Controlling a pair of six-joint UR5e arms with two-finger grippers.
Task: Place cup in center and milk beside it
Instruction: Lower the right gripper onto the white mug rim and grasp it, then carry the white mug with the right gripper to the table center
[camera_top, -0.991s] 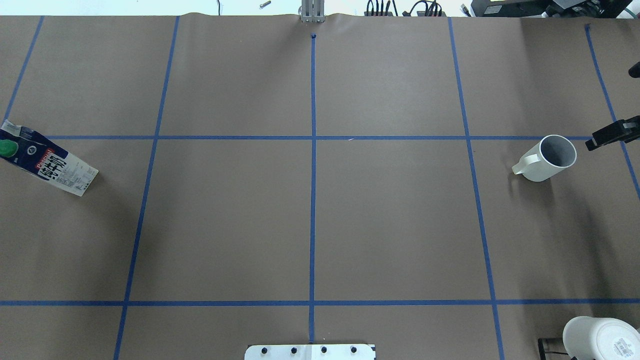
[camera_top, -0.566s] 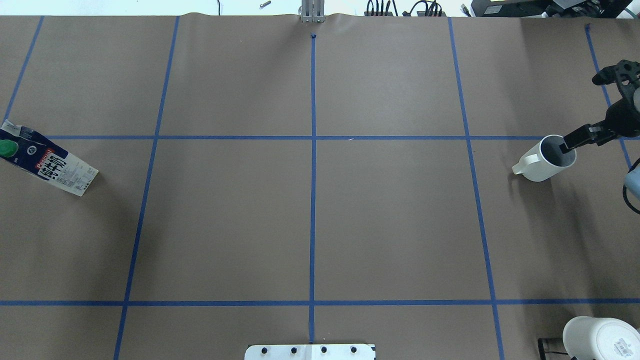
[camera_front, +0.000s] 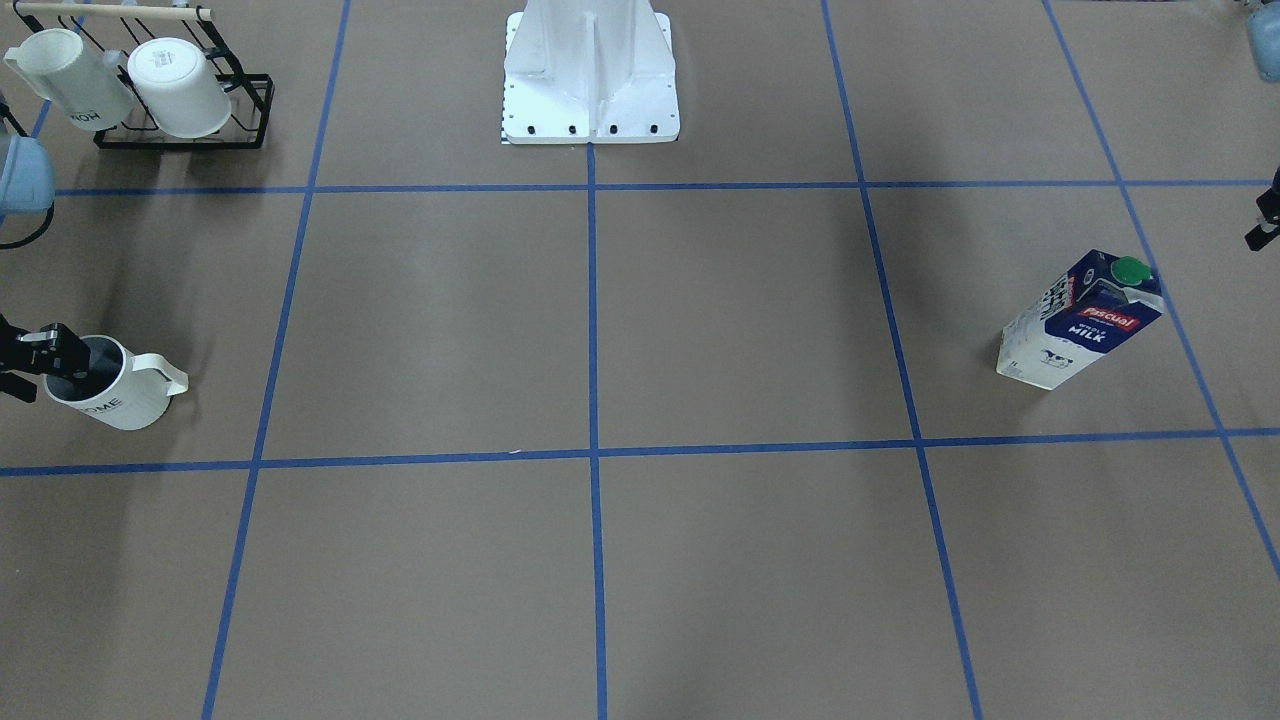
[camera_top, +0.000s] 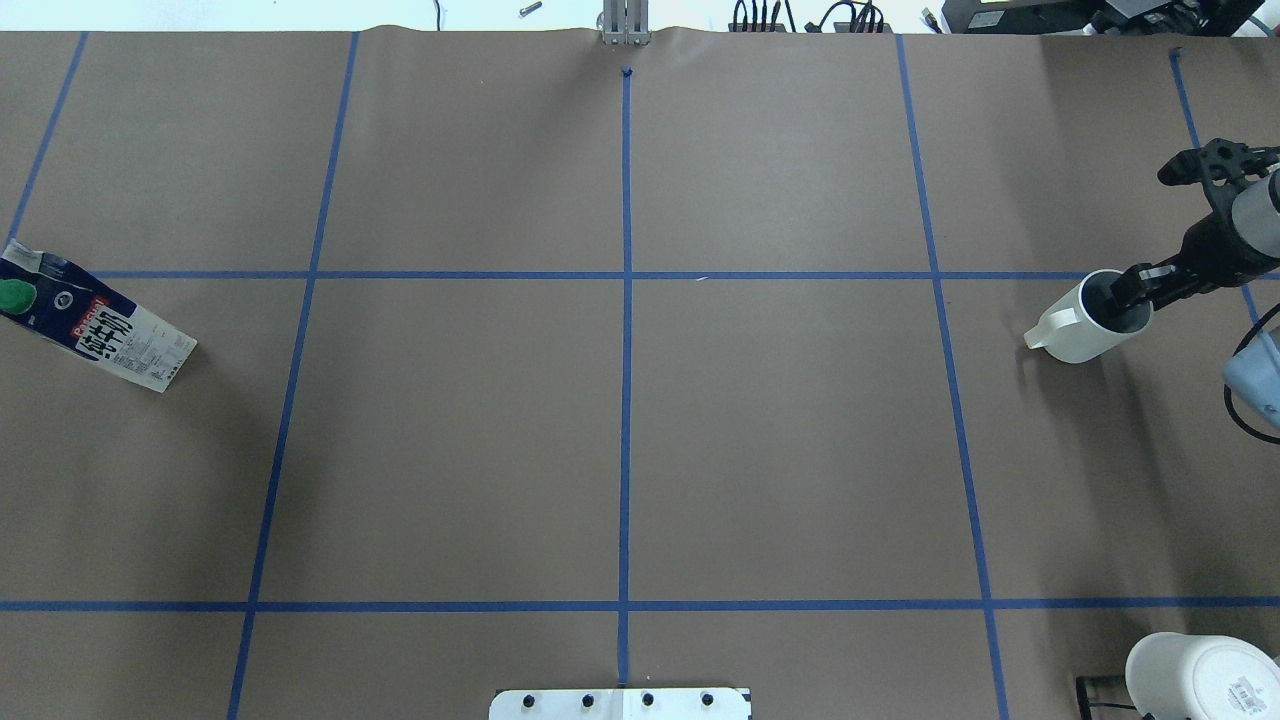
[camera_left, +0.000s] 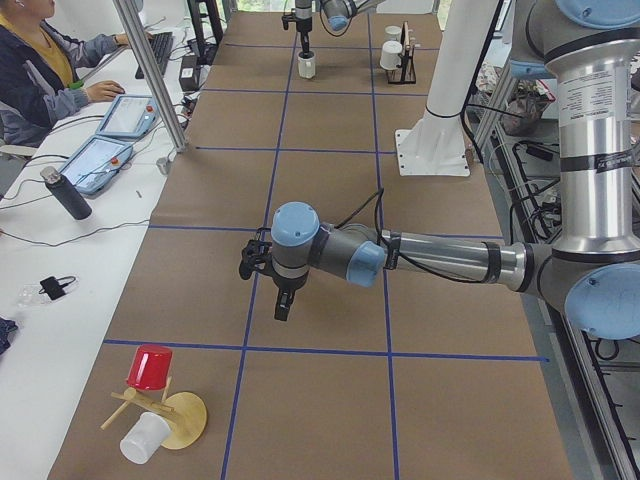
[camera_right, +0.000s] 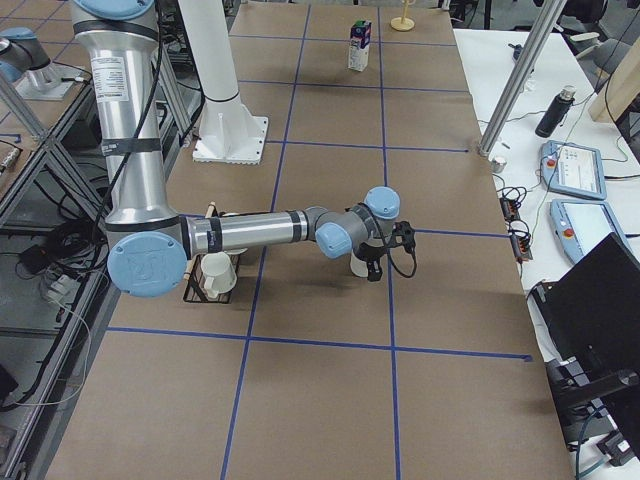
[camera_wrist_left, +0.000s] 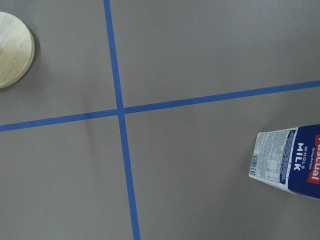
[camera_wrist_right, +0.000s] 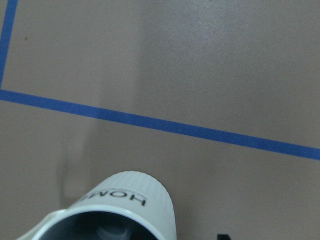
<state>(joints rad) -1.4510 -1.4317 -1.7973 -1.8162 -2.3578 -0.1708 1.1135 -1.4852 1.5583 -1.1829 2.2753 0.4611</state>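
Cup (camera_top: 1075, 340), white ceramic mug lettered HOME, upright near right edge of brown paper-covered counter (camera_top: 780, 450); right gripper (camera_top: 1125, 295) jaws parted astride its rim, seemingly ready to clamp for carrying centreward.

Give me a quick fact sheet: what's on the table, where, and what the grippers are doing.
Cup: upright, far on the robot's right side.
Milk: upright, far on its left side.
Right gripper: at the cup's rim, one finger inside; grip unclear.
Left gripper: above the table, apart from the milk.
Progress: neither item centred yet.
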